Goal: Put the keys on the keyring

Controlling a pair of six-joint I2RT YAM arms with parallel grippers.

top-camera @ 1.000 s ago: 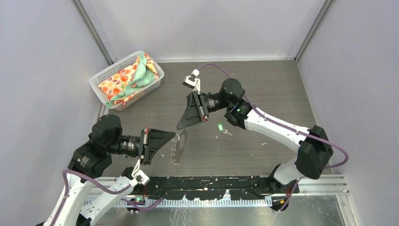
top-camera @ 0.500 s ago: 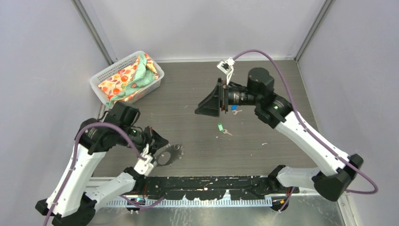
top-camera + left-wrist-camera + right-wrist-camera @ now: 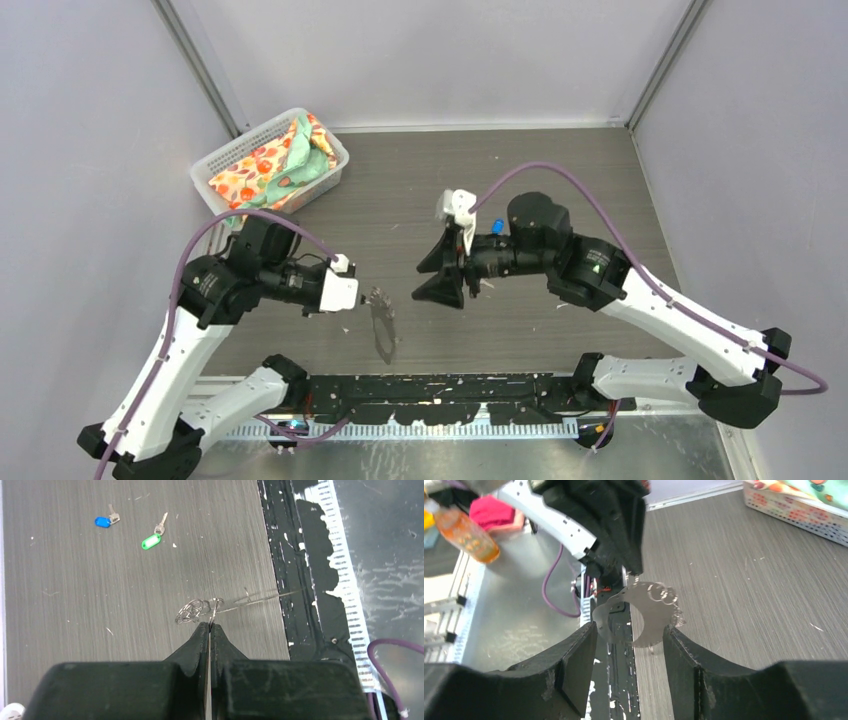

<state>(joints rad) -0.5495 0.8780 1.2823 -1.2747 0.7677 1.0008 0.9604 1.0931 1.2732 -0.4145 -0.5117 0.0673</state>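
blue-tag key [image 3: 102, 521]: 1 | green-tag key [image 3: 150, 541]: 1 | keyring [image 3: 644, 615]: 1 | white basket [image 3: 235, 140]: 1 | grippers: 2, left gripper [image 3: 208, 627] and right gripper [image 3: 629, 632]

We are looking at a matt, grey wood-grain tabletop [image 3: 75, 605]. The blue-tagged key [image 3: 104, 521] and the green-tagged key [image 3: 152, 539] are showing silvery metal and glossy plastic. The keyring [image 3: 644, 615] is glinting as thin polished metal. A white plastic mesh basket [image 3: 237, 140] is holding soft printed cloth [image 3: 265, 165]. The fingers [image 3: 576, 665] of the right gripper [image 3: 629, 630] are showing scuffed, matt black plastic.
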